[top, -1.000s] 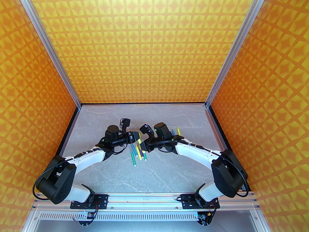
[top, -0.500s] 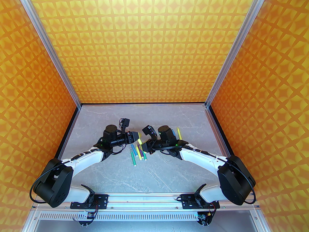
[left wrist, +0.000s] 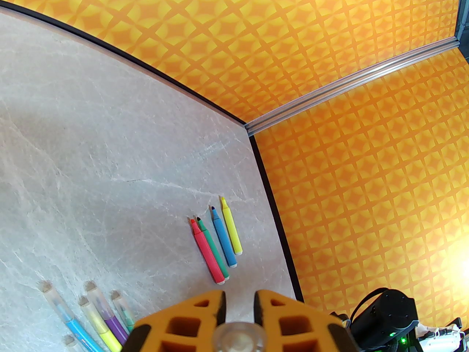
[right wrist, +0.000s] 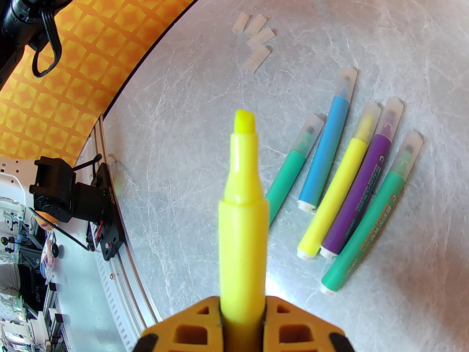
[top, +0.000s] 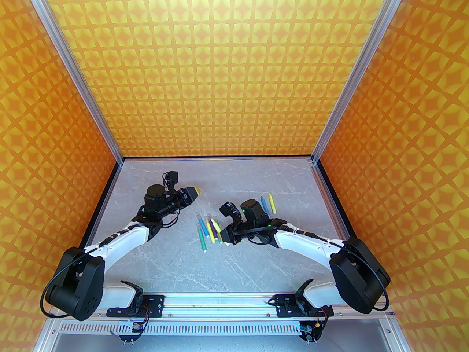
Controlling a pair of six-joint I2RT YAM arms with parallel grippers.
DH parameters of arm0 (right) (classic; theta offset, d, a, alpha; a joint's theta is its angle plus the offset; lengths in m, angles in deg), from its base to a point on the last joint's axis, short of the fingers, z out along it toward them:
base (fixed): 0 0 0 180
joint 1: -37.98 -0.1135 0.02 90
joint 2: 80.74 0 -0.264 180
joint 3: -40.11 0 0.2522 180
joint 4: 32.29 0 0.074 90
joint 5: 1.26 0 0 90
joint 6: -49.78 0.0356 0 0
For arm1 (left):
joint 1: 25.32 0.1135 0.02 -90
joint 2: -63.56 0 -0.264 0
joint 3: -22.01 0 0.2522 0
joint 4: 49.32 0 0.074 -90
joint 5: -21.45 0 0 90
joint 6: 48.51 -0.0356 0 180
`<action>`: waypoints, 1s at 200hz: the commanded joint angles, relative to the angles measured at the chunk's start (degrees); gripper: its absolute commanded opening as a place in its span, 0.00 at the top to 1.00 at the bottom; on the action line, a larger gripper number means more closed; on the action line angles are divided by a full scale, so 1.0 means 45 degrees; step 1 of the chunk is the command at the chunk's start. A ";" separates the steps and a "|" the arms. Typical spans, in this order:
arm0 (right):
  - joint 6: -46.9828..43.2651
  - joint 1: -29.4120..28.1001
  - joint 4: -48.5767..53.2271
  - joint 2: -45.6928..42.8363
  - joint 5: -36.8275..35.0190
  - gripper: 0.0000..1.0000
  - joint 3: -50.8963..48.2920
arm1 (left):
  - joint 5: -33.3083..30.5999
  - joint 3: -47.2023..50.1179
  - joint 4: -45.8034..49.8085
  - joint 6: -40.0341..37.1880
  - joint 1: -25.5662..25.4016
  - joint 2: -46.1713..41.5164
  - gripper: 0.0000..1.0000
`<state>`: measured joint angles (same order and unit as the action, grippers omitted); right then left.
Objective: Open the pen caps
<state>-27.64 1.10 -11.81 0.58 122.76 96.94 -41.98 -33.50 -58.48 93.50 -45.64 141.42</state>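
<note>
Left tool (left wrist: 239,299) narrow, nipped on one clear pen cap (left wrist: 238,337). Cap is seen end-on, seated in the grip. Tool is up off the table (top: 256,270), aimed toward the far right corner. Ahead of it and well apart are four uncapped pens (left wrist: 223,238): red, green, blue, yellow. They lie side by side with tips bare and pointing away from the tool, white plugs nearer. Red and green touch; blue and yellow lie just beside them. Low left in the same wrist view: cap ends of the capped pile.

Right tool (right wrist: 242,303) clamped on a yellow pen (right wrist: 242,204). Barrel sticks straight out past the tool's end, chisel tip bare, cap off. Pen is held above the table, not touching it. Near it on its right, flat on the table, are five capped pens (right wrist: 361,193): green, blue, yellow, purple, green. They are roughly parallel and fanned, translucent caps at the far ends, white plugs toward the tool. Yellow and purple touch along their length. Further out, beyond the held tip, are four loose caps (right wrist: 256,39), bunched and touching, well in from the table's edge.

Top view: left tool is far-left of the capped pile, well apart. Right tool is just beside the pile's right side. Blue and yellow uncapped pens lie beyond the right arm (top: 300,238), toward the far right.
</note>
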 commanded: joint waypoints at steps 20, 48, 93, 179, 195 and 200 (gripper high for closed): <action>-0.0325 0.0418 0.1186 -0.0615 -0.2329 1.00 0.0371 | -0.1444 -0.1203 0.4783 -0.2524 0.0243 -0.0823 1.00; -0.0545 0.0748 0.2528 -0.0174 -0.4774 1.00 0.1250 | -0.2547 -0.2306 0.8393 -0.4408 0.0276 -0.0619 1.00; -0.0849 0.1005 0.3740 0.1479 -0.7635 1.00 0.2705 | -0.3173 -0.3183 1.0746 -0.5636 0.0272 0.0640 1.00; -0.0625 0.1302 0.3762 0.4257 -0.9315 1.00 0.3668 | -0.3987 -0.3882 1.1979 -0.6638 0.0354 0.3638 1.00; -0.0729 0.1340 0.3751 0.4479 -0.9708 1.00 0.3739 | -0.4014 -0.3941 1.1921 -0.6684 0.0442 0.3951 1.00; -0.0772 0.1341 0.3743 0.4545 -0.9806 1.00 0.3766 | -0.4028 -0.3989 1.1914 -0.6713 0.0461 0.4069 1.00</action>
<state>-30.46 6.65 4.26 19.68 83.39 111.86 -58.18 -49.50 -6.57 65.35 -44.37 158.17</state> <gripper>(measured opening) 0.143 0.152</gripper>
